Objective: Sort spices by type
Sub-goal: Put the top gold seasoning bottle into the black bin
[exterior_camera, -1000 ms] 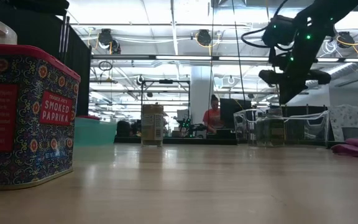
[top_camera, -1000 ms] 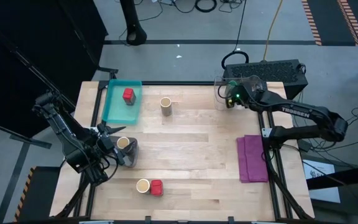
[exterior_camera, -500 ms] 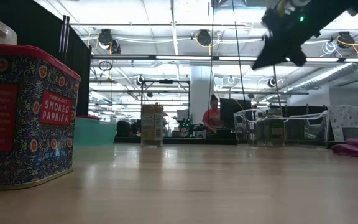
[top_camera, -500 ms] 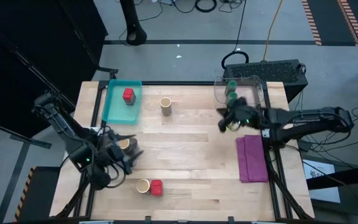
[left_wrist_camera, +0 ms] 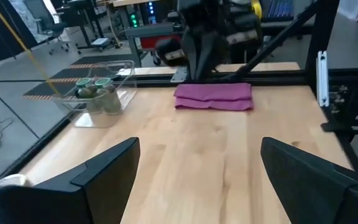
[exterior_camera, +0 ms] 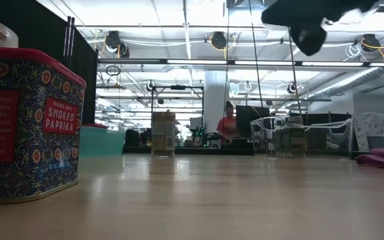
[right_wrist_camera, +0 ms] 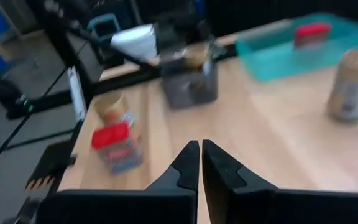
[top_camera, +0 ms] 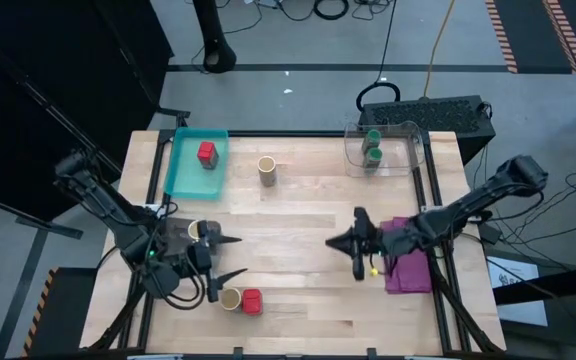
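In the high view, two green-lidded jars (top_camera: 372,146) stand in a clear container (top_camera: 396,130) at the far right. One red jar (top_camera: 206,152) sits in the teal tray (top_camera: 181,170), and a tan jar (top_camera: 266,170) stands beside it. Another tan jar (top_camera: 197,229) stands in a grey cup by my left wrist. A tan jar (top_camera: 230,298) and a red jar (top_camera: 252,301) stand together at the near edge. My left gripper (top_camera: 238,257) is open, points right and holds nothing. My right gripper (top_camera: 334,243) is shut and empty over mid-table, pointing left.
A folded purple cloth (top_camera: 408,258) lies at the right edge under my right arm. The low view shows the red paprika jar (exterior_camera: 25,120) close up, and a person (exterior_camera: 229,125) stands far behind the table. Bare wood stretches between the two grippers.
My right gripper has left the clear container at the far right, swung toward the near edge and the table's middle, and turned to point left. My left gripper has drawn away from the tan jar in the grey cup toward the near edge and now points right.
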Tool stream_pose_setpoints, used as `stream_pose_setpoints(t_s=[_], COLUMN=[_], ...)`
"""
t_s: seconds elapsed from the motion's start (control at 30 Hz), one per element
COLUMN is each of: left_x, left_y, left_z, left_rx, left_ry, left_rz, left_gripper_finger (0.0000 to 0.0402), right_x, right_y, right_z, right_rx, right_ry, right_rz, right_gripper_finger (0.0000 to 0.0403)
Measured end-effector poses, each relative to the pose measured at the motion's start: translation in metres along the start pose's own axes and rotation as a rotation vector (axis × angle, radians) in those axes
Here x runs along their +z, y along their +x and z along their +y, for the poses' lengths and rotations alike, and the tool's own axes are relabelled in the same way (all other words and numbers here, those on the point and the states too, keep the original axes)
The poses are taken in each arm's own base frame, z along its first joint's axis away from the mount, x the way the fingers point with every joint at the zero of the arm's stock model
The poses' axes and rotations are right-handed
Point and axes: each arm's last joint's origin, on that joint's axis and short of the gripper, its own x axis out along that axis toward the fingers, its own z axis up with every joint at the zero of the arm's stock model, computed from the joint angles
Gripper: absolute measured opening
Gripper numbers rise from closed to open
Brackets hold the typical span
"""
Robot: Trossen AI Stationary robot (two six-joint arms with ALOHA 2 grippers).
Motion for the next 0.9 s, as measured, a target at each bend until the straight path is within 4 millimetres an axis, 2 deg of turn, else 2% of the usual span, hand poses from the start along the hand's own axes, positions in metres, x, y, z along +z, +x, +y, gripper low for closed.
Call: stream_pose_setpoints(t_s=[0.23,0.47,0.67,0.9], left_x=[0.001,0.006,0.011,0.008], left_y=[0.012,0.025,0.035,0.042], left_z=[-0.009,-0.003,0.002,0.003], left_rx=[0.004,0.013,-0.074,-0.058], left_ry=[0.006,0.009,-0.029,-0.024], left_rz=[-0.044,-0.065,-0.073,-0.061], left_gripper_finger=[0.0341,0.0341,0.0341,0.0341], right_x=[-0.031,-0.052,-0.057,-0.057], right_y=[0.011,0.019,0.022,0.022], right_z=[0.013,0.011,0.010,0.010], right_rx=[0.006,-0.013,-0.014,-0.015], right_ry=[0.033,0.056,0.056,0.039], right_rz=[0.117,0.247,0.280,0.278], right_gripper_finger=[0.0000,0.0000,0.0000,0.0000])
